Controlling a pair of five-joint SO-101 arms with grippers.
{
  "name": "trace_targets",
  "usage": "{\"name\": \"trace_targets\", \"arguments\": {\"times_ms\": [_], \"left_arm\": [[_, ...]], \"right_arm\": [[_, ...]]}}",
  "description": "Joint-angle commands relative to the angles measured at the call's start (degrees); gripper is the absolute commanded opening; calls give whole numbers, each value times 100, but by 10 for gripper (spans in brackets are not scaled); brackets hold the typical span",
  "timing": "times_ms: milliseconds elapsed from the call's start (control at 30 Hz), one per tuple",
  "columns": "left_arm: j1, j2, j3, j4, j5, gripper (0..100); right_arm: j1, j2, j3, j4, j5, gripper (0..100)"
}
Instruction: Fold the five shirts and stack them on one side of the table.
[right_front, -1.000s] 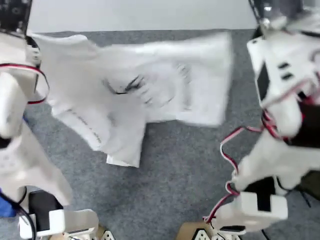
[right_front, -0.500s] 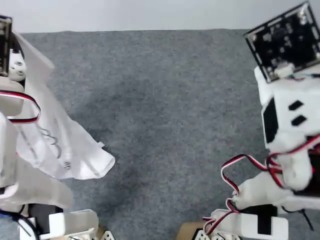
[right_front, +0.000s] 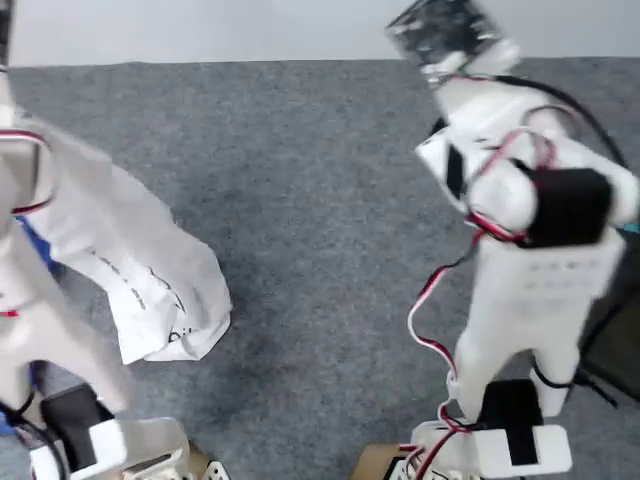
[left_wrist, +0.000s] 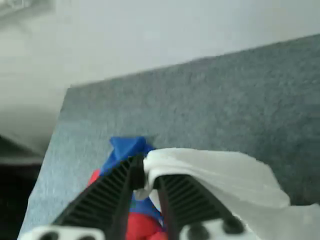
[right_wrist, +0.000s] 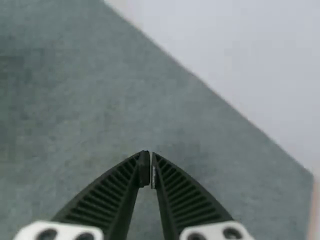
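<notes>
Over the left of the table (right_front: 320, 180), the left gripper (left_wrist: 145, 175) pinches a white shirt (right_front: 150, 270), likely for stacking: lower, release next. The right gripper (right_wrist: 146, 172) is pressed together, empty.

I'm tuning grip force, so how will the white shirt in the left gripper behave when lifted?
Probably floppy: the white shirt hangs in loose folds from the left gripper. Likely light, since a pinch at one edge holds it. Its lower end may drag on the rough grey table covering.
</notes>
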Motion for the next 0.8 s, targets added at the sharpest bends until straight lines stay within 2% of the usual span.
{"name": "trace_targets", "arguments": {"times_ms": [0, 100, 367, 533, 767], "left_arm": [[-677, -70, 875, 105, -369, 4], [-985, -70, 1974, 70, -914, 4], [-1275, -79, 4532, -1204, -1134, 4], [-1240, -79, 5165, -1767, -1134, 4], [-1240, -79, 5349, -1934, -1134, 4]], "right_arm": [[-541, -22, 712, 22, -62, 12], [-1007, -22, 1644, -470, -62, 13], [-2352, -22, 4026, -2185, -202, 134], [-3125, 84, 4826, -3108, -387, 212], [-4022, 989, 4756, -3354, -378, 222]]}}
